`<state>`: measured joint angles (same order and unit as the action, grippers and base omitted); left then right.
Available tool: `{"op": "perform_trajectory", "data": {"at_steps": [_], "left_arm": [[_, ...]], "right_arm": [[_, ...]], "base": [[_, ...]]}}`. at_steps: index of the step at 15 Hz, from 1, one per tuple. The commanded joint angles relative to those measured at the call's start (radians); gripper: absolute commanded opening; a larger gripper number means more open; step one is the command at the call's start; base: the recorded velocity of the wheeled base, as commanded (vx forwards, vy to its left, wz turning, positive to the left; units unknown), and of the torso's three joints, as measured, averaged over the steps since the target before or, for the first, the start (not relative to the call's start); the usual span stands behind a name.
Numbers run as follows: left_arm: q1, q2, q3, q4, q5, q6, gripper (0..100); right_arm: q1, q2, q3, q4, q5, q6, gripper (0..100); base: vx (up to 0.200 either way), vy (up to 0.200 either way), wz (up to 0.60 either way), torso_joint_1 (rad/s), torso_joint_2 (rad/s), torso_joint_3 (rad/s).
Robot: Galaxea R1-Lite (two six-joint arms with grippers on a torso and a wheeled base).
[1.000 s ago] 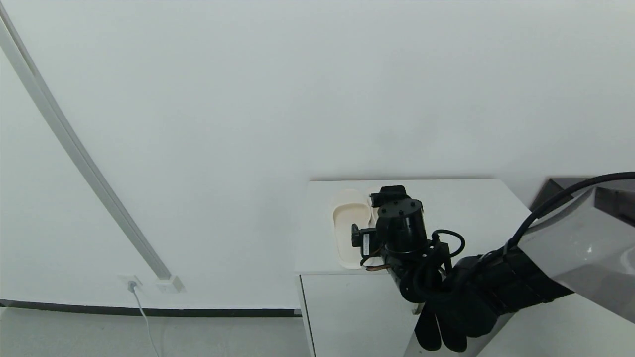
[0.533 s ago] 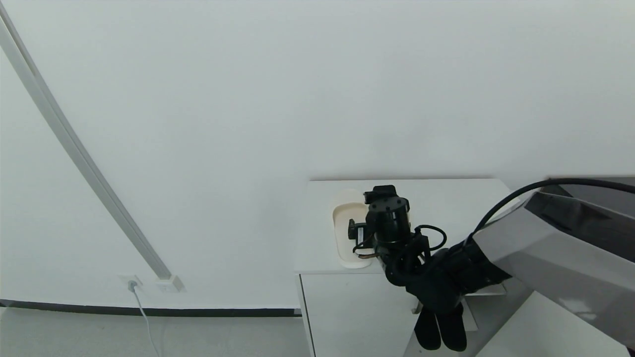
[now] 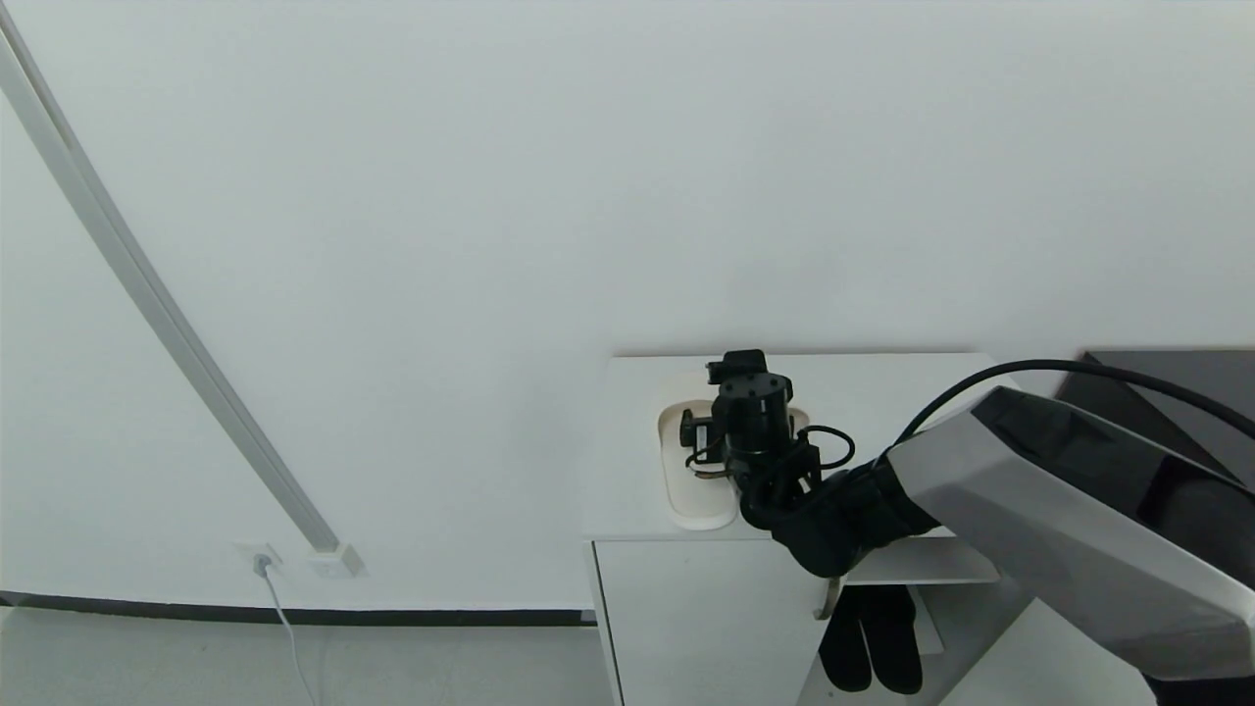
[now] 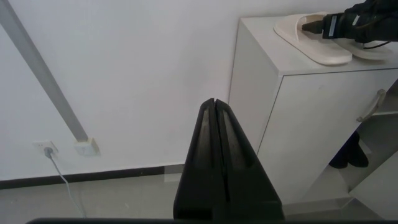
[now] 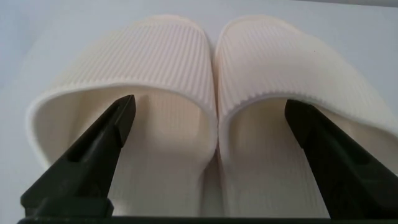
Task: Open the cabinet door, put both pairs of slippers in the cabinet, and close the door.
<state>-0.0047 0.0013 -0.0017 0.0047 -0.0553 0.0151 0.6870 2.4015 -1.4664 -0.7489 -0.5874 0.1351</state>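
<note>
Cream slippers point(image 3: 696, 490): paired atop the cabinet point(image 3: 882, 412).
Right gripper point(image 5: 211, 112): over cabinet top, fingers spread wide.
Left gripper point(image 4: 214, 106): closed, empty, beside cabinet.
Black slippers point(image 3: 871, 652): inside cabinet.

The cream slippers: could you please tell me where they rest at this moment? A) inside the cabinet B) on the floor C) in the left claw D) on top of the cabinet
D: the cream slippers lie side by side on the cabinet top, with the open right claw poised at their straps.

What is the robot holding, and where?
Nothing yet. The right tool is open, fingers just inside the cream slippers; the left tool is shut, empty.
</note>
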Motion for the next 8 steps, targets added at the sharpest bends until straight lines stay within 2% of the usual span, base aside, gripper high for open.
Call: {"op": "perform_trajectory", "data": {"at_steps": [1, 2, 3, 8], "left_arm": [[0.0, 0.0, 0.0, 0.0, 0.0, 0.0, 0], [0.0, 0.0, 0.0, 0.0, 0.0, 0.0, 0], [0.0, 0.0, 0.0, 0.0, 0.0, 0.0, 0], [0.0, 0.0, 0.0, 0.0, 0.0, 0.0, 0]], "right_arm": [[-0.012, 0.027, -0.026, -0.001, 0.003, 0.0, 100], [-0.015, 0.027, -0.026, -0.003, 0.006, 0.0, 100], [-0.017, 0.027, -0.026, -0.004, 0.006, 0.0, 0], [-0.015, 0.018, -0.015, -0.012, 0.005, 0.001, 0]], "base": [[0.0, 0.0, 0.0, 0.0, 0.0, 0.0], [0.0, 0.0, 0.0, 0.0, 0.0, 0.0], [0.0, 0.0, 0.0, 0.0, 0.0, 0.0], [0.0, 0.0, 0.0, 0.0, 0.0, 0.0]]}}
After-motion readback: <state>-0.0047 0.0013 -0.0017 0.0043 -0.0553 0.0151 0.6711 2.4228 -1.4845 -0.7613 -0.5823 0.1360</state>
